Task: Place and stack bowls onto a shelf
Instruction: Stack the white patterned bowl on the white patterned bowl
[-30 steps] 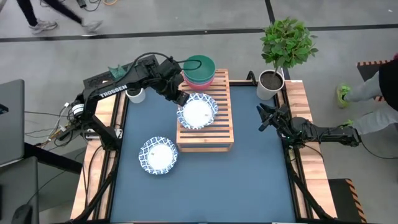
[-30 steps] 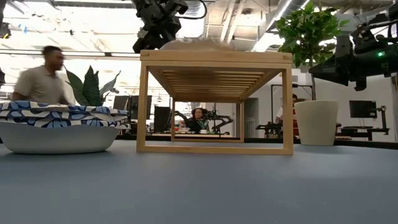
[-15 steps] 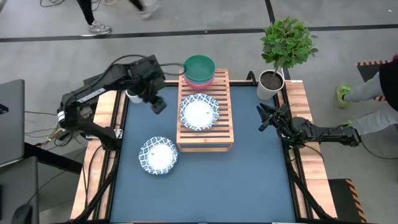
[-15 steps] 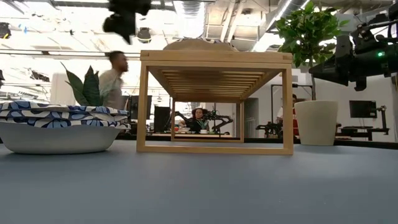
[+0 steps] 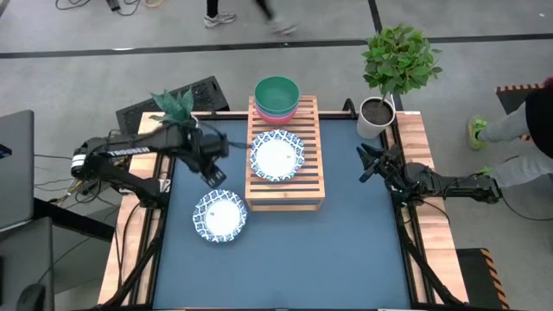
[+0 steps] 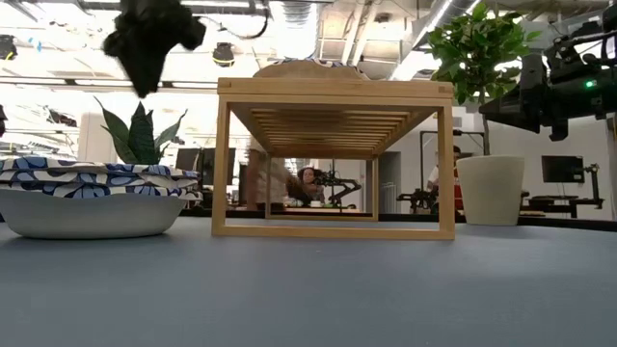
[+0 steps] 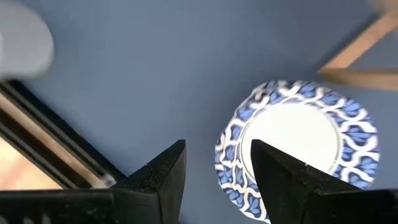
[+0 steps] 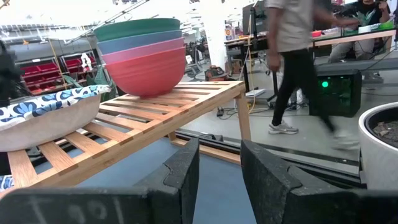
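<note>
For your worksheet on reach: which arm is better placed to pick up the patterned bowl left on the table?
Probably the left: the left gripper hovers part open, high up and behind the patterned bowl, while the right gripper waits by the far edge.

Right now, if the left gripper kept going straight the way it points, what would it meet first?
Most likely the patterned bowl on the table. The left gripper, fingers apart and empty, looks down past them at that bowl's near rim; blue tabletop lies around it. How far above it hangs is unclear.
</note>
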